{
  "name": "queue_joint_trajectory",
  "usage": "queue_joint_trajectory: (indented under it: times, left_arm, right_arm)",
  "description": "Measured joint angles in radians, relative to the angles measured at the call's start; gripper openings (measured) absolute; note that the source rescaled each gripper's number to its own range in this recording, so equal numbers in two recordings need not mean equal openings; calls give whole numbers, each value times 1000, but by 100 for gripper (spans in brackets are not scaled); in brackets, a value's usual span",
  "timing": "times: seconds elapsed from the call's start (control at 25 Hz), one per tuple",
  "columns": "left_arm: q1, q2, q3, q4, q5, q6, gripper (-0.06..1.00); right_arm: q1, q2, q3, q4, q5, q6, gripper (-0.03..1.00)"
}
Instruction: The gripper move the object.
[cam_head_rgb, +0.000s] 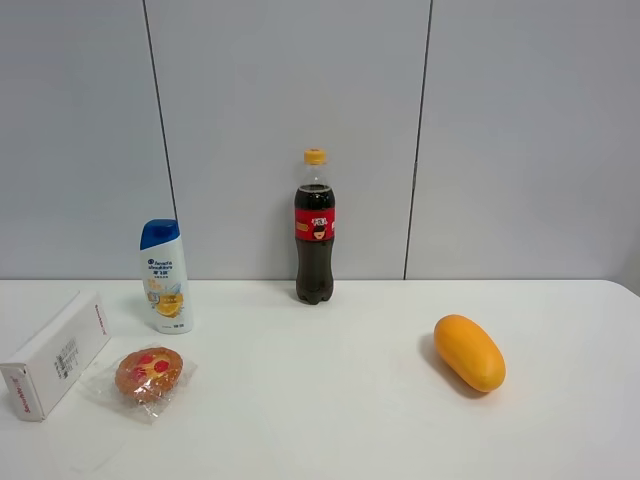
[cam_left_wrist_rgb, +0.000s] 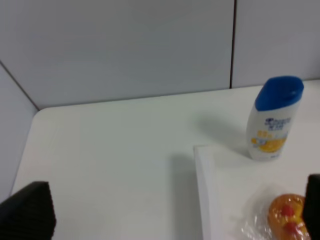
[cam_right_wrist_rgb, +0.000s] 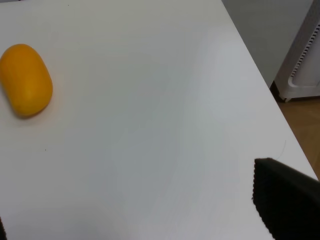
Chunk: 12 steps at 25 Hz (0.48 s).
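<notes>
The long white cardboard box (cam_head_rgb: 55, 352) with red edge lettering and a black label lies at the exterior picture's left edge. Neither gripper shows in the exterior high view. In the left wrist view the box's white top (cam_left_wrist_rgb: 235, 195) lies under my left gripper (cam_left_wrist_rgb: 172, 207). Its black fingertips (cam_left_wrist_rgb: 30, 212) stand wide apart at the two sides of the picture, open and holding nothing. My right gripper (cam_right_wrist_rgb: 142, 215) is open and empty over bare table near the right edge, with one black finger (cam_right_wrist_rgb: 285, 202) in view.
A wrapped round pastry (cam_head_rgb: 148, 373) lies right beside the box. A blue-capped shampoo bottle (cam_head_rgb: 165, 275) stands behind it. A cola bottle (cam_head_rgb: 314, 230) stands at the back middle. A yellow mango (cam_head_rgb: 469, 352) lies on the right and also shows in the right wrist view (cam_right_wrist_rgb: 25, 80).
</notes>
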Motion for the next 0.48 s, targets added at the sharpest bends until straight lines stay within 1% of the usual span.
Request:
queue_joint_trajectory:
  times: [0.12, 0.24, 0.36, 0.48]
  left_arm:
    - [0, -111, 0, 0, 94, 19, 100]
    - [0, -230, 0, -6, 162, 36, 100]
    - [0, -348, 0, -51, 230, 28, 100]
    - [0, -448, 0, -85, 338, 20, 100]
  right_arm:
    - [0, 0, 0, 0, 0, 0, 100]
    - [0, 0, 0, 0, 0, 0, 100]
    - [0, 0, 0, 0, 0, 0, 100]
    - [0, 0, 0, 0, 0, 0, 100]
